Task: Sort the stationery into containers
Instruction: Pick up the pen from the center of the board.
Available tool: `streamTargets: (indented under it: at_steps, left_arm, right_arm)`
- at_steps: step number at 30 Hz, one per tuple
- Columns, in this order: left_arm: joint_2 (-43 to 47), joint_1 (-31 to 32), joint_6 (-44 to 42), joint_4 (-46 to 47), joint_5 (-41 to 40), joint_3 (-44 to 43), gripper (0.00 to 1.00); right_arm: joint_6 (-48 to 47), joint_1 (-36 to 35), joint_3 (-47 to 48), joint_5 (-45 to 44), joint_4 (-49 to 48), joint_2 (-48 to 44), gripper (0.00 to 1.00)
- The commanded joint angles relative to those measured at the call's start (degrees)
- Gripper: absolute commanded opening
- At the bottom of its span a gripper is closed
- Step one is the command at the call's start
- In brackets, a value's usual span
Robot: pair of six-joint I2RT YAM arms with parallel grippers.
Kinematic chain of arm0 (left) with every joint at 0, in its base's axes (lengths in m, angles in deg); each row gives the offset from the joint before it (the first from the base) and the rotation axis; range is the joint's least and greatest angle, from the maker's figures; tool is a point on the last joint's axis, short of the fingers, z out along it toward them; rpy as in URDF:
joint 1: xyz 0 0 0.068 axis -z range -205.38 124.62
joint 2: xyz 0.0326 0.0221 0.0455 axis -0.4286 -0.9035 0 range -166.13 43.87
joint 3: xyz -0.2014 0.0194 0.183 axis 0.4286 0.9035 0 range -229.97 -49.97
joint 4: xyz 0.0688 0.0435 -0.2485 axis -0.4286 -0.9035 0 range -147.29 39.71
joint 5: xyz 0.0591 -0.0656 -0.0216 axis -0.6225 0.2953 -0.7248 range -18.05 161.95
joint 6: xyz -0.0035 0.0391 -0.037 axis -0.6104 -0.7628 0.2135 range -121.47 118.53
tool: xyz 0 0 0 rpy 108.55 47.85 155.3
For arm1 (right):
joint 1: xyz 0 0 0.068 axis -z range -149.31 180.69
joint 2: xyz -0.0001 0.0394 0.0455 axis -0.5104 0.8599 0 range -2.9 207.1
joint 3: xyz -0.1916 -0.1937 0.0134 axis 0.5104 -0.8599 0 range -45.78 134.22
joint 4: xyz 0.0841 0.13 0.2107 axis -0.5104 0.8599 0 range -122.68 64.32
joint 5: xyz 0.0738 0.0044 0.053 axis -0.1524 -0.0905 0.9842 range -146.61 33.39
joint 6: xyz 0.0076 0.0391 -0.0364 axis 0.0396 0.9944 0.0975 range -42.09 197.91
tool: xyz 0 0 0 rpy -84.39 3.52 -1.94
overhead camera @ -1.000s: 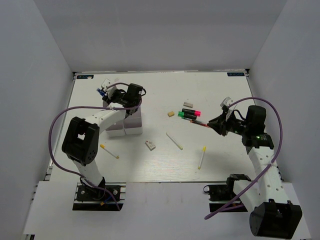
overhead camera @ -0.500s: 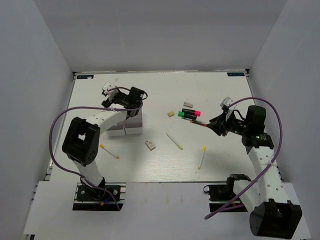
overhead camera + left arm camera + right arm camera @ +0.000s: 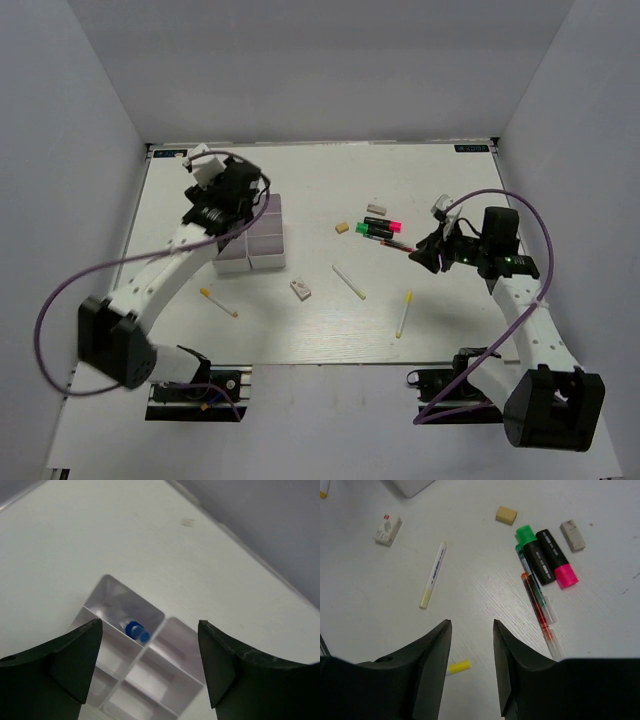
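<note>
Left wrist: left pincer (image 3: 149,626) just sprang wide and empty, small blue cylindrical item (image 3: 135,629) now sits below it in pale lilac divided plastic tray (image 3: 176,651), so drop done; right pincer (image 3: 471,626) half-open, empty.

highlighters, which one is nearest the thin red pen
The green-ended highlighter: it lies right beside the red pen, and the pink-ended highlighter lies beyond it.

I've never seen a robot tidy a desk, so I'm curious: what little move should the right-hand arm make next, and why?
Probably slide the right gripper sideways until its open jaws straddle the thin red pen. The jaws are empty with a yellow tip on the table showing between them, and the pen lies just beside them, close against a green-ended highlighter.
</note>
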Motion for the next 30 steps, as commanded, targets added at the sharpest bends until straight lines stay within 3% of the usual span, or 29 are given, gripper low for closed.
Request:
streamTargets:
  at_steps: [1,2,6,11,15,18,20,22,25,26,30]
  left_arm:
    - [14.4,0.1,-18.4,6.5,23.8,10.5,0.84]
    - [22.2,0.1,-21.1,9.1,32.4,14.2,0.77]
    - [39.5,-1.0,-25.7,10.6,43.0,26.9,0.64]
    - [52.4,-1.0,-33.0,11.7,50.2,36.6,0.64]
    - [54.7,-1.0,-35.8,12.3,55.3,35.9,0.71]
    - [54.0,-1.0,-35.8,11.0,55.4,34.8,0.77]
    - [53.5,-1.0,-35.8,10.2,55.9,34.8,0.78]
    - [53.5,-1.0,-35.3,9.2,55.2,34.2,0.8]
    - [53.5,-1.5,-34.8,8.7,54.0,34.2,0.8]
    - [53.5,-1.5,-34.8,8.7,53.9,34.2,0.81]
    - [53.5,-1.5,-34.8,8.7,54.5,34.2,0.81]
  right_arm:
    - [-6.3,-1.8,3.5,-0.5,5.7,4.2,0.45]
    - [-6.2,-4.9,5.2,-3.3,6.1,6.0,0.45]
    - [-3.2,-9.5,7.1,-10.3,2.1,11.2,0.46]
    - [-3.8,-13.1,13.7,-17.1,0.2,22.7,0.48]
    - [-6.8,-16.0,19.1,-15.8,5.1,30.8,0.29]
    - [-5.2,-22.0,20.2,-18.4,5.9,33.1,0.27]
    - [-2.3,-26.7,20.2,-26.0,4.8,34.5,0.37]
    - [2.6,-31.7,21.2,-31.2,3.4,35.9,0.38]
    - [7.4,-36.6,24.1,-33.4,4.2,40.8,0.45]
    - [8.4,-37.3,24.8,-33.6,3.9,41.4,0.53]
    - [11.4,-40.9,25.3,-38.9,1.6,42.9,0.65]
